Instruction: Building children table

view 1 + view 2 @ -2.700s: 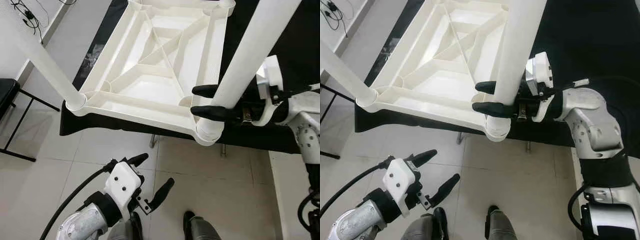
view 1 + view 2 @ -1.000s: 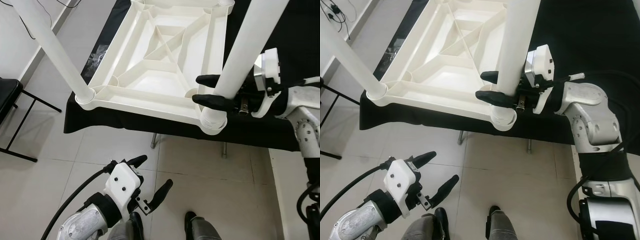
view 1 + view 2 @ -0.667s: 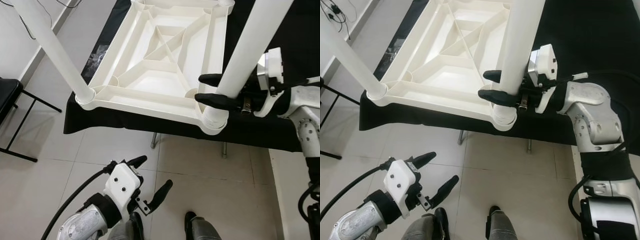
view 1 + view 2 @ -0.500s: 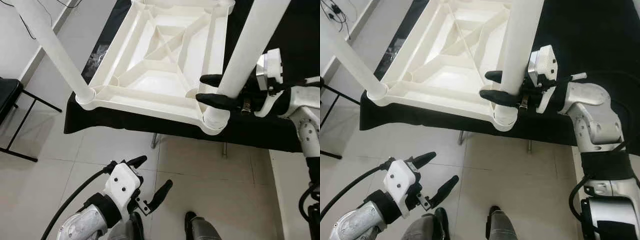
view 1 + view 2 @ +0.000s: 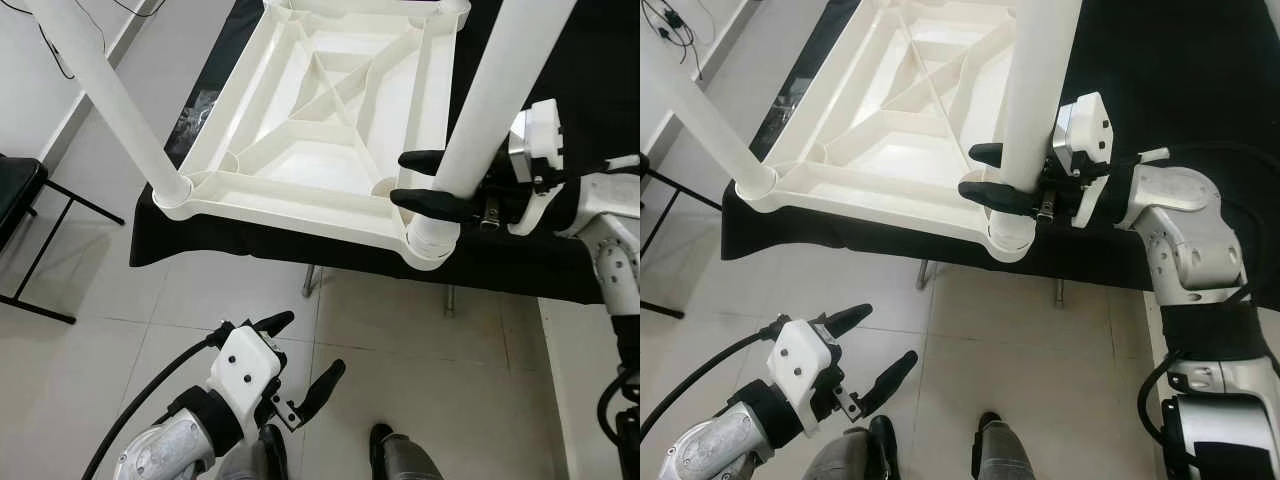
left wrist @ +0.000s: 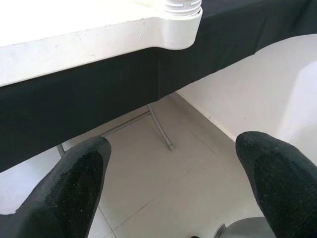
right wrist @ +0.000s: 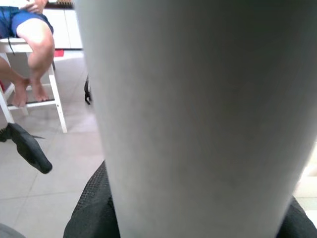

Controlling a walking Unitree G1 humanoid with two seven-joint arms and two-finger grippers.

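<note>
Change: Little has shifted; the near-right leg [image 5: 480,120] has stayed clamped low down by the right claw [image 5: 425,182], apparently seated in its corner socket.
Tabletop: the white tabletop [image 5: 320,130] lies upside down on the black-draped bench [image 5: 520,265], another leg [image 5: 110,100] already fitted at the near-left corner.
Left claw: the left claw [image 5: 300,355] is held wide open and empty, just above bench height in front of the bench.
Room: pale tiles; a seated person's legs [image 7: 25,49] are seen beyond.

Bright, even daylight; eye views sharp, soft shadows on floor [image 5: 420,340]; white tabletop [image 5: 320,120] near glare; right wrist view blurred by close leg [image 7: 198,119].
</note>
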